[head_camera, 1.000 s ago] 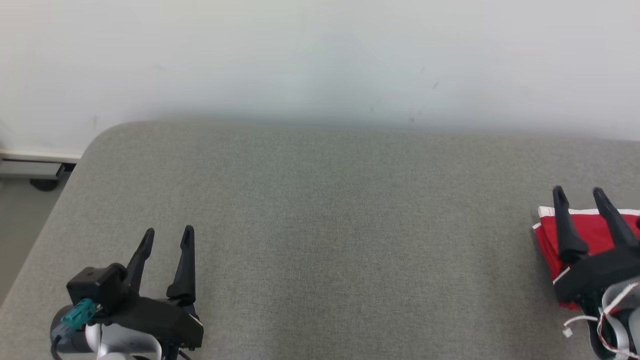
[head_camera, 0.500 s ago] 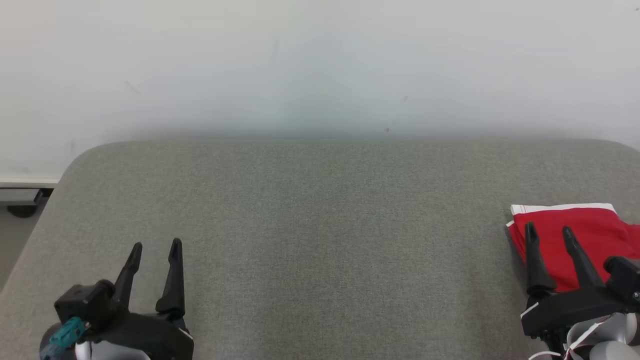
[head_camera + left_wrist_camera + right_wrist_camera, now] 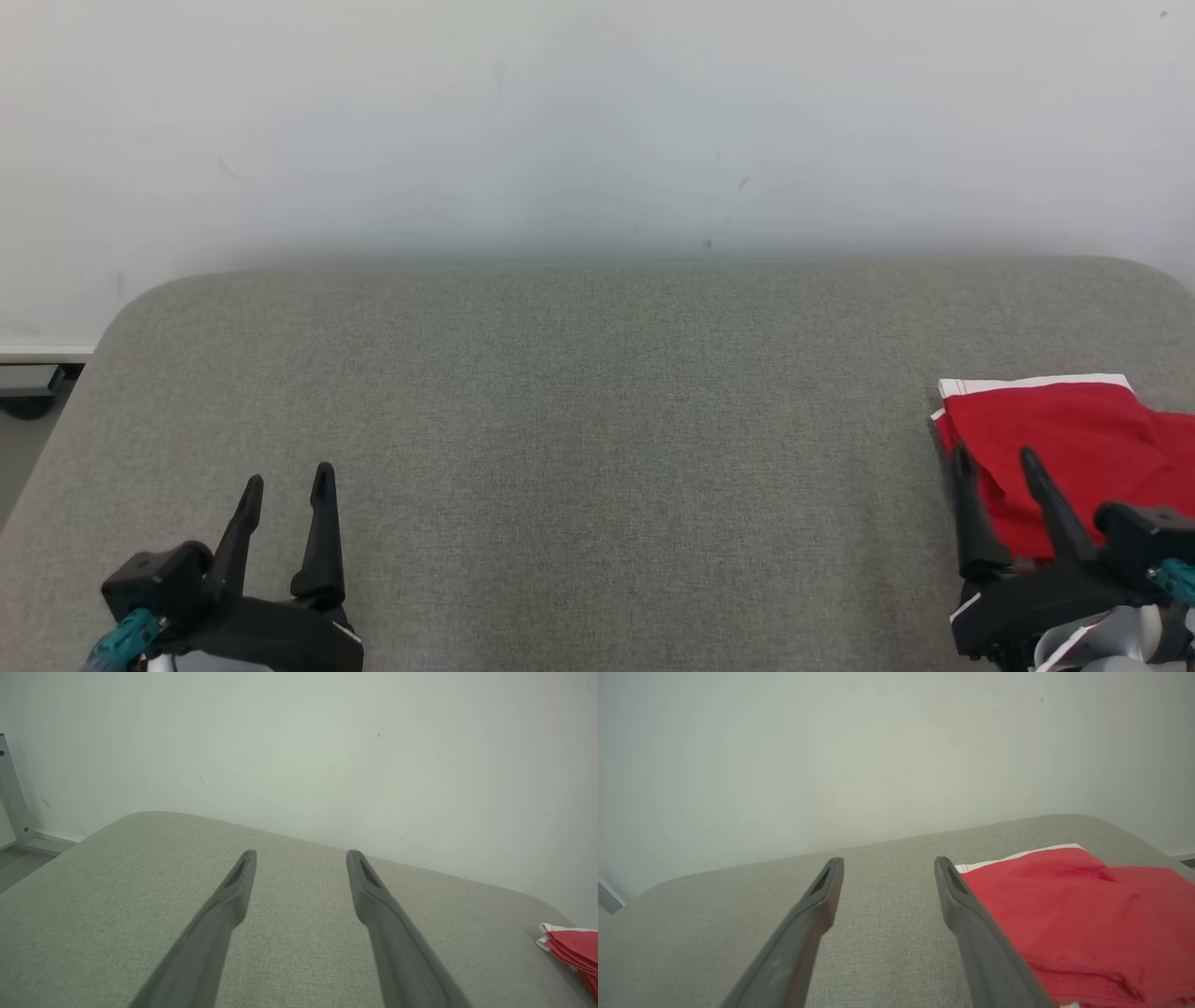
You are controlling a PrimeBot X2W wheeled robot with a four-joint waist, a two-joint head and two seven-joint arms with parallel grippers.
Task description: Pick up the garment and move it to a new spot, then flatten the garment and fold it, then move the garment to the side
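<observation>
Both grippers empty, folded garment on the table's right end.
The right gripper (image 3: 994,455) is spread and holds nothing, just beside the red garment's (image 3: 1055,439) left edge. The left gripper (image 3: 289,474), also spread and empty, is well apart from it across the grey table (image 3: 597,392).

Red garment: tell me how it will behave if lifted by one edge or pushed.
Likely floppy: the red garment lies in soft, wrinkled folded layers, so lifting one edge would probably let it unfold and droop. Probably light, being thin cloth. Pushed, it may bunch rather than slide, since the grey surface looks like textured fabric.
</observation>
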